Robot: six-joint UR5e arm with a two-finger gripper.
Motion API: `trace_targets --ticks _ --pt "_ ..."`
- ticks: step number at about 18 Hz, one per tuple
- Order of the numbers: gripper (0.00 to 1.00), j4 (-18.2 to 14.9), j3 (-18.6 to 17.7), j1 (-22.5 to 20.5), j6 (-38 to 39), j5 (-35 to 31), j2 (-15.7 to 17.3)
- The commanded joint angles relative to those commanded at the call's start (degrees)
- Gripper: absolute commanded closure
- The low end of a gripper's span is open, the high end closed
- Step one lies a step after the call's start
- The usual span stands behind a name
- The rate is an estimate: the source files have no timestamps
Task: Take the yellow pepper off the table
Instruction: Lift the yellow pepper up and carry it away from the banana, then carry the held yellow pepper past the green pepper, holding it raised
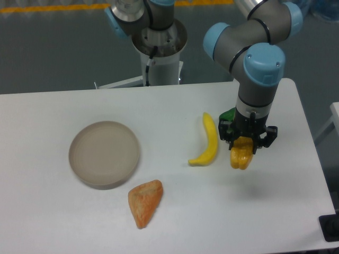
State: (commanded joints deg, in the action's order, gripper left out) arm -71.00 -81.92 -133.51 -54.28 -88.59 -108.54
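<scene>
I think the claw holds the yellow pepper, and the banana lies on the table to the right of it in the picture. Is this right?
Not quite. The camera view shows the banana lying to the left of the yellow pepper, not to the right. The rest holds: the claw grips the pepper, and the banana lies on the table.

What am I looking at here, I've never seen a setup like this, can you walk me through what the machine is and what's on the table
This is a robot arm with grey tubes and blue joints, seen by one fixed camera looking down from the front of the table. At its tip is a gripper with two dark fingers. They are shut on the yellow pepper, which is raised high above the white surface. Just left of it lies a curved banana. A green pepper peeks out behind the gripper, mostly hidden. Farther left sits a round beige dish, and in front of that an orange wedge-shaped item that I cannot identify.
</scene>
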Motion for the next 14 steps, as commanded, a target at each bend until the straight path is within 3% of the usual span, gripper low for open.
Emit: trace_targets --ticks 4,6,8,10,14 --pt "0.96 -2.8 1.1 -1.1 -15.8 -5.2 -1.5" --pt "0.96 -2.8 1.1 -4.1 -23.2 -6.4 -2.9" --pt "0.96 -3.1 2.5 -6.1 -26.2 -5.4 -4.4" --pt "0.96 -5.4 3.6 -6.2 -27.5 -5.5 -5.3" --pt "0.96 -5.5 5.4 -6.2 -27.5 -4.7 -5.9"
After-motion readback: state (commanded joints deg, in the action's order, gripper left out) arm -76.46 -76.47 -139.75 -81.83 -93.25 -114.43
